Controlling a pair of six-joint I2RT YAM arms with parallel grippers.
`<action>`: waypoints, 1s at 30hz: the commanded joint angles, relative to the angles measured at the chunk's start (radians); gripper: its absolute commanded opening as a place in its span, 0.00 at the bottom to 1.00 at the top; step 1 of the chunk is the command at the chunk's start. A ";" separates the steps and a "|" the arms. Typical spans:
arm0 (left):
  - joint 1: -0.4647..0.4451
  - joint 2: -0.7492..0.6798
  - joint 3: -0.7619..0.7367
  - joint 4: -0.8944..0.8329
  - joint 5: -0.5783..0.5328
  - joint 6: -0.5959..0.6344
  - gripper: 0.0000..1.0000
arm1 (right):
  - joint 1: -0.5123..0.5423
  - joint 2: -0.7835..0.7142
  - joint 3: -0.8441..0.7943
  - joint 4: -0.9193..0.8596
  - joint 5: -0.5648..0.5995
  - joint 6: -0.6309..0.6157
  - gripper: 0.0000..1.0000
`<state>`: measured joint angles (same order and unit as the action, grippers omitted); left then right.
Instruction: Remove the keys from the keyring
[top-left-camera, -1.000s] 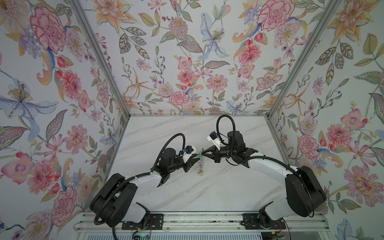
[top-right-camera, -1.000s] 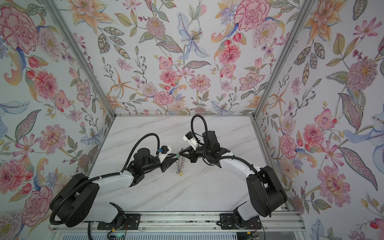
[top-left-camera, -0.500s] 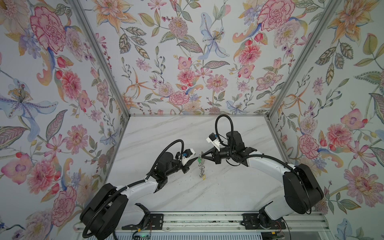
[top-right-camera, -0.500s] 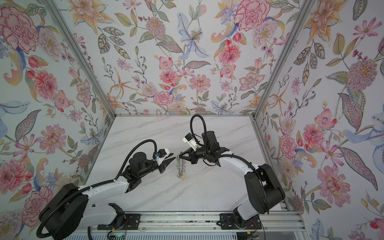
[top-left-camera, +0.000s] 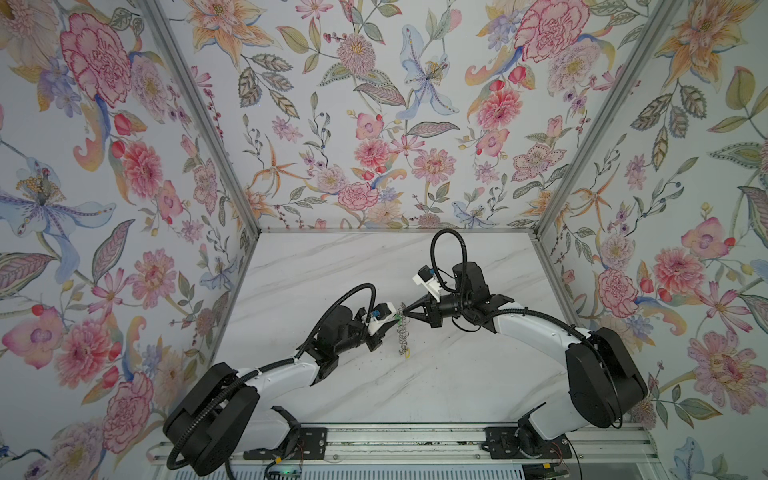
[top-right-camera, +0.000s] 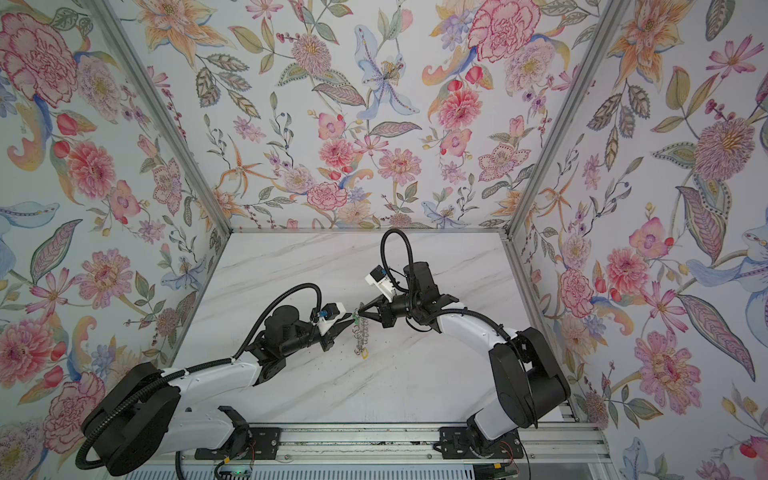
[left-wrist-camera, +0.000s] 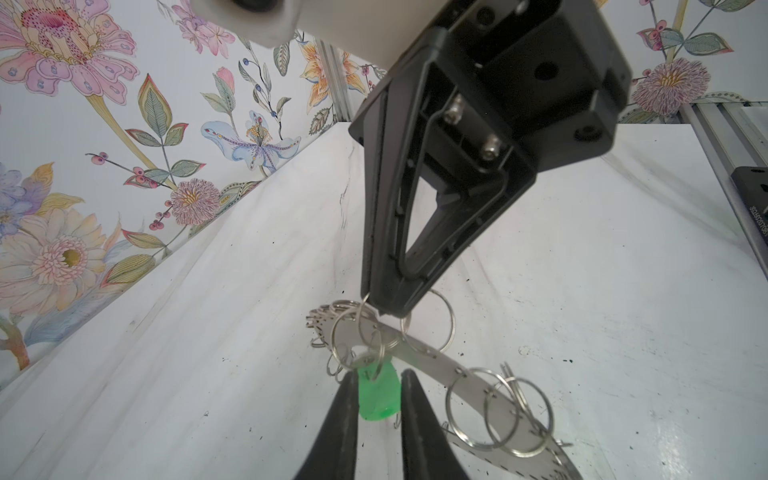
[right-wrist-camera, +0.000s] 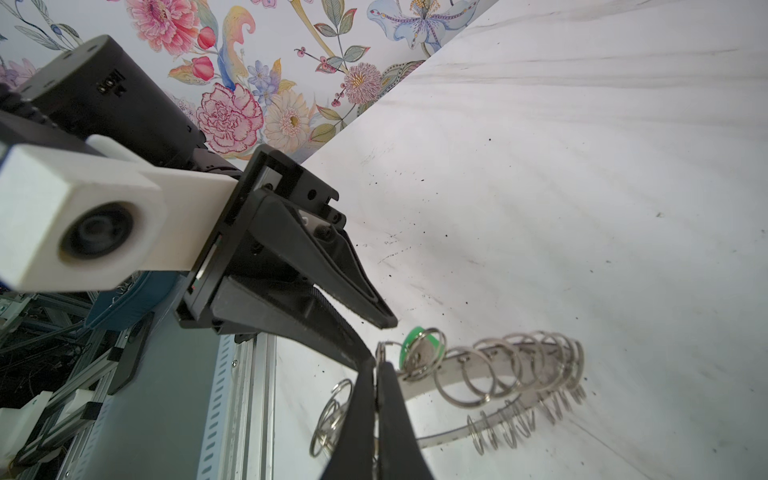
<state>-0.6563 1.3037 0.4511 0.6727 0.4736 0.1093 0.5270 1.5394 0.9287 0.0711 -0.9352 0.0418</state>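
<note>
My right hand (right-wrist-camera: 376, 365) pinches the keyring (left-wrist-camera: 436, 365) tight by its rim. My left hand (left-wrist-camera: 379, 374) is narrow around the green key tag (left-wrist-camera: 378, 401) on the keyring; I cannot tell if it grips.

keyring (left-wrist-camera: 428, 357): far end runs off the picture edge | yellow tag (top-left-camera: 407, 353): tiny in both top views, its key too small to see | green tag (left-wrist-camera: 380, 401): top hidden behind wire rings (left-wrist-camera: 376, 372)

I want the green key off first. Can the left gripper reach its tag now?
Probably yes: the left gripper is closing with a finger on each side of the green tag, nothing between, while the right gripper holds the keyring up.
</note>
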 joint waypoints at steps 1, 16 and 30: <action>-0.016 0.012 0.027 -0.006 -0.007 0.013 0.21 | 0.005 -0.004 0.026 0.020 -0.024 0.004 0.00; -0.022 0.000 0.033 -0.036 -0.047 0.044 0.00 | 0.022 -0.015 0.033 -0.019 0.013 -0.023 0.00; -0.023 -0.071 -0.035 0.047 -0.104 0.027 0.00 | 0.112 -0.117 -0.083 0.025 0.352 -0.108 0.00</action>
<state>-0.6682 1.2476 0.4313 0.6815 0.3721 0.1421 0.6262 1.4414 0.8639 0.0410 -0.6472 -0.0303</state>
